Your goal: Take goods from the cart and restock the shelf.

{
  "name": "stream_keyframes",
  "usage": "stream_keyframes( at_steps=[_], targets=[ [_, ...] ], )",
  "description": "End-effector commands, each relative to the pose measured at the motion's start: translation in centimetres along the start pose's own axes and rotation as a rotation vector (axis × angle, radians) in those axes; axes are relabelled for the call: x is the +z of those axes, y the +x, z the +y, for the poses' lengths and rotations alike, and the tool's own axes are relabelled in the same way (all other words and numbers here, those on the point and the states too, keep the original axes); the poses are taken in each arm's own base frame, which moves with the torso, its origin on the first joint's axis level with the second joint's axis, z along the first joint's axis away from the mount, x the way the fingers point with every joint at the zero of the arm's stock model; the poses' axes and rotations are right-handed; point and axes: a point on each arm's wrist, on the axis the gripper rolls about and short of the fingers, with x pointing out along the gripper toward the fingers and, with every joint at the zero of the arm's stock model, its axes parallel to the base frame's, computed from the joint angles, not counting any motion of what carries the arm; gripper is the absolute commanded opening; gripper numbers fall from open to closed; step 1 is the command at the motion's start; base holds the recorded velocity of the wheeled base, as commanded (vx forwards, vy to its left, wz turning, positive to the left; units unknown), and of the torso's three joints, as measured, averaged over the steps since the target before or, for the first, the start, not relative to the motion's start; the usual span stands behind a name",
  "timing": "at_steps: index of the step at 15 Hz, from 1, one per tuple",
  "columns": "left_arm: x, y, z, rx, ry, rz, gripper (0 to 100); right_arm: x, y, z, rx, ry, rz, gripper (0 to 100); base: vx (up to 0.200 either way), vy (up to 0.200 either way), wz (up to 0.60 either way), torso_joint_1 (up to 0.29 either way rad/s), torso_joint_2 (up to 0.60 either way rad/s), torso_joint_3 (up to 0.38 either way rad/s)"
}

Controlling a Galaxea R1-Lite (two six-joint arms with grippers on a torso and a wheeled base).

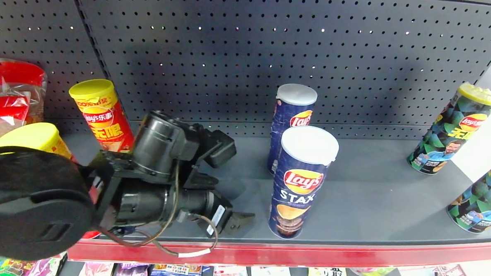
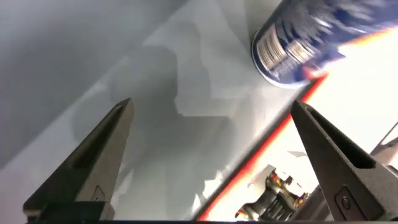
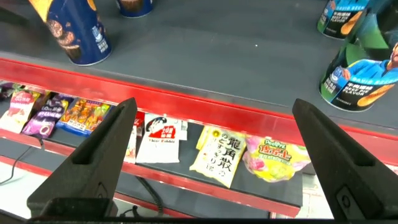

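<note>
The left gripper (image 2: 212, 106) hangs low over the grey shelf (image 1: 371, 201) at lower centre-left of the frame, fingers spread apart and empty, near the front blue chip can (image 1: 300, 186) but not touching it. A second blue can (image 1: 290, 115) stands upright behind. The right gripper (image 3: 214, 104), also apart and empty, hangs before the shelf's red edge (image 3: 186, 93).
</note>
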Motion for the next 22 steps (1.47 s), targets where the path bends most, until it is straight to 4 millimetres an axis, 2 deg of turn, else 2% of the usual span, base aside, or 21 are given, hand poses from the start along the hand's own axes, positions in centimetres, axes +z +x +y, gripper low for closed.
stream_keyframes(
  at_steps=[1, 3, 9, 10, 11, 14, 18, 22],
  targets=[
    [-2.0, -7.6, 0.3, 0.046, -0.032, -0.116, 100, -0.4, -0.2, 0.1, 0.000, 0.001, 0.010, 100, 0.000, 0.000, 0.00, 0.000, 0.00, 0.000],
    [-4.7, -10.8, -0.1, 0.046, -0.028, -0.148, 100, -1.6, -0.8, 0.3, 0.004, 0.002, 0.043, 100, 0.000, 0.000, 0.00, 0.000, 0.00, 0.000],
    [-11.6, -18.0, -1.2, 0.021, -0.015, -0.208, 100, -4.5, -2.2, 0.7, -0.024, -0.037, 0.069, 100, 0.000, 0.000, 0.00, 0.000, 0.00, 0.000],
    [-13.2, -19.3, -1.4, 0.023, -0.016, -0.219, 100, -4.5, -2.1, 0.7, -0.041, -0.036, 0.077, 100, 0.000, 0.000, 0.00, 0.000, 0.00, 0.000],
    [-14.5, -20.5, -1.5, 0.050, -0.022, -0.234, 100, -4.5, -2.1, 0.6, -0.051, -0.037, 0.078, 100, 0.000, 0.000, 0.00, 0.000, 0.00, 0.000],
    [-17.8, -22.9, -1.4, 0.331, -0.094, -0.251, 100, -4.5, -2.2, 0.6, -0.093, -0.035, 0.073, 100, 0.000, 0.000, 0.00, 0.000, 0.00, 0.000],
    [-19.4, -23.8, -1.9, 0.596, -0.208, -0.255, 100, -4.5, -2.2, 0.6, -0.099, -0.036, 0.070, 100, 0.000, 0.000, 0.00, 0.000, 0.00, 0.000],
    [-22.7, -22.4, -4.0, 1.041, -0.429, -0.260, 100, -4.6, -2.5, 0.6, -0.130, -0.034, 0.049, 100, 0.000, 0.000, 0.00, 0.000, 0.00, 0.000]
  ],
)
